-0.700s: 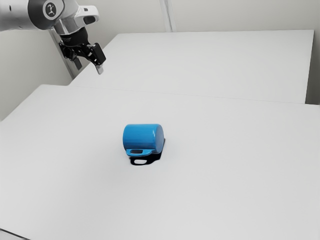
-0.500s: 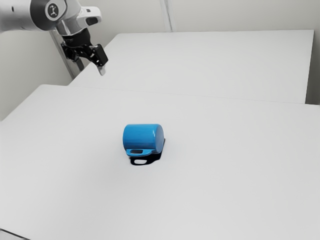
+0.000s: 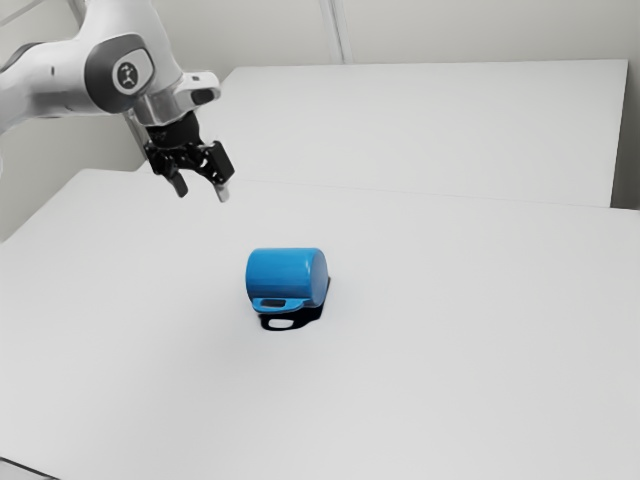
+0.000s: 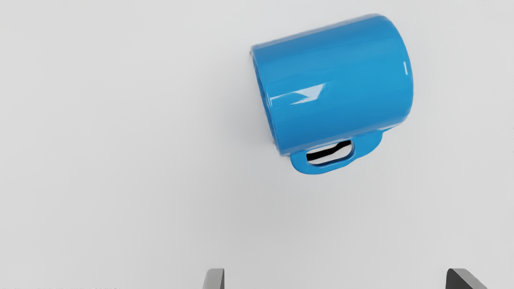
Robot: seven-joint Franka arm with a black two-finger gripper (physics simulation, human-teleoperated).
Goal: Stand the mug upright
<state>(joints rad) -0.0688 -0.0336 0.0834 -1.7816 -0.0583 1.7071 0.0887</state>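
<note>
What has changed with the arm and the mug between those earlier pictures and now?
My gripper has come lower and toward the exterior view's right, closer to the mug. Nothing has been taken hold of or let go. The mug stayed put, lying on its side on the table.

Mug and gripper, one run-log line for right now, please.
mug: on its side | gripper: open, clear of mug | righting: not done
</note>
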